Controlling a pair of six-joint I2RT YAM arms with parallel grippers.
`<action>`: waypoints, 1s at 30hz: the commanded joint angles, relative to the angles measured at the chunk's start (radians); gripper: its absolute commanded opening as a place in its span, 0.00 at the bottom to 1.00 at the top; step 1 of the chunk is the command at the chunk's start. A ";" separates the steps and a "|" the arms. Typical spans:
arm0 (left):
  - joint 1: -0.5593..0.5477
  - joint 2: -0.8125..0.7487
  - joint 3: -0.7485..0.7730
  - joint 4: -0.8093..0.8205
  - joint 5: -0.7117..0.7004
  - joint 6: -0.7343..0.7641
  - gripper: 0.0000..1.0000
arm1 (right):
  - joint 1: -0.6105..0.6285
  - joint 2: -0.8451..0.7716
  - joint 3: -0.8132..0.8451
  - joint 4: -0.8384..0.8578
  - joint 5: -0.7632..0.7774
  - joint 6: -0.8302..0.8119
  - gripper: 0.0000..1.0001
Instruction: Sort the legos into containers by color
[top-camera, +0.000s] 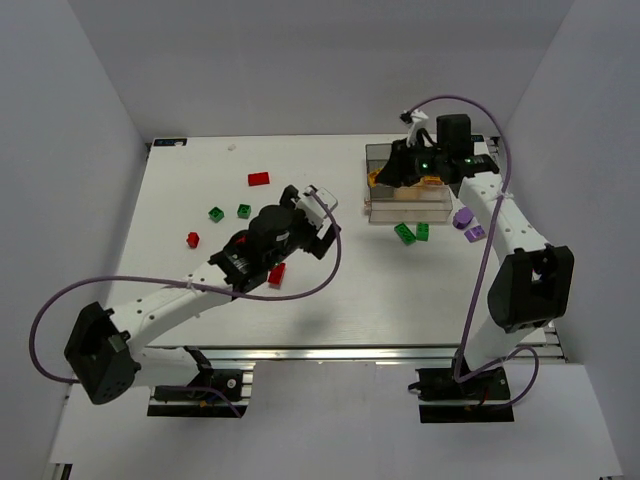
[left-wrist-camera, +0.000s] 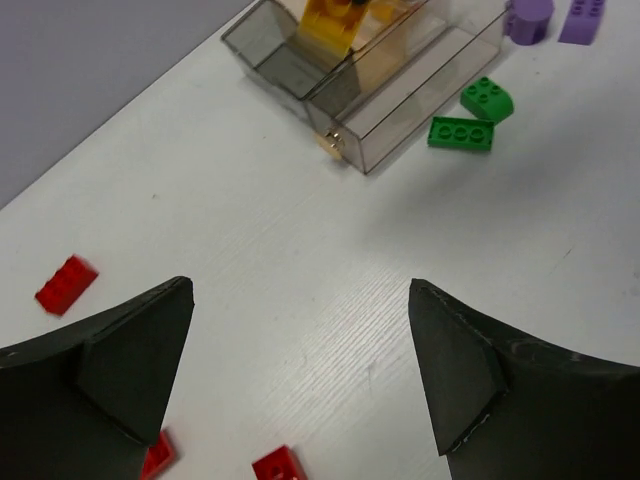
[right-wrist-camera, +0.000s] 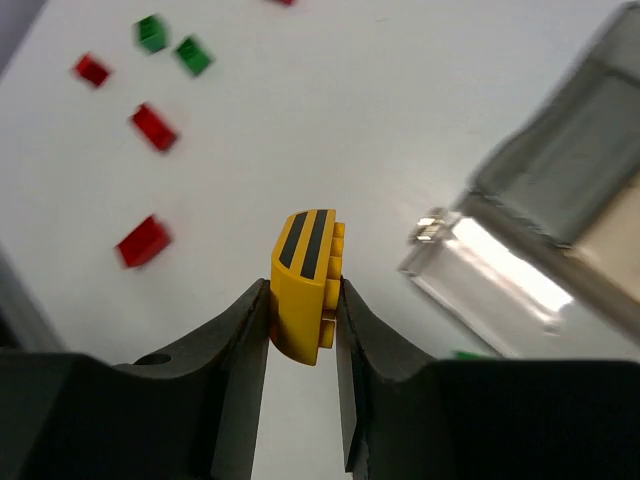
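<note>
Yellow and marked with two black stripes, the striped brick (right-wrist-camera: 305, 275) is pinched between the jaws of the right gripper (right-wrist-camera: 303, 305). In the top view the gripper hangs over the containers (top-camera: 410, 212), at the 1 o'clock part of the table (top-camera: 300, 310). The left gripper (left-wrist-camera: 300, 290) is spread wide with nothing in it, near the table's middle. Two green legos (top-camera: 404, 233) lie just at the containers' 6 o'clock, and two purple legos (top-camera: 462, 216) at their 4 o'clock. Red legos (top-camera: 258, 179) and two more green bricks (top-camera: 244, 210) are scattered toward 10 o'clock. One red brick (top-camera: 277, 274) lies beside the left arm (top-camera: 180, 300).
</note>
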 joint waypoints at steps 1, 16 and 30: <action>0.009 -0.072 -0.035 -0.115 -0.126 -0.078 0.98 | -0.057 0.037 0.094 -0.014 0.238 -0.068 0.00; 0.009 -0.310 -0.226 -0.142 -0.285 -0.132 0.98 | -0.129 0.340 0.355 0.060 0.734 -0.082 0.00; -0.010 -0.364 -0.255 -0.142 -0.327 -0.111 0.98 | -0.192 0.506 0.437 0.069 0.778 -0.144 0.08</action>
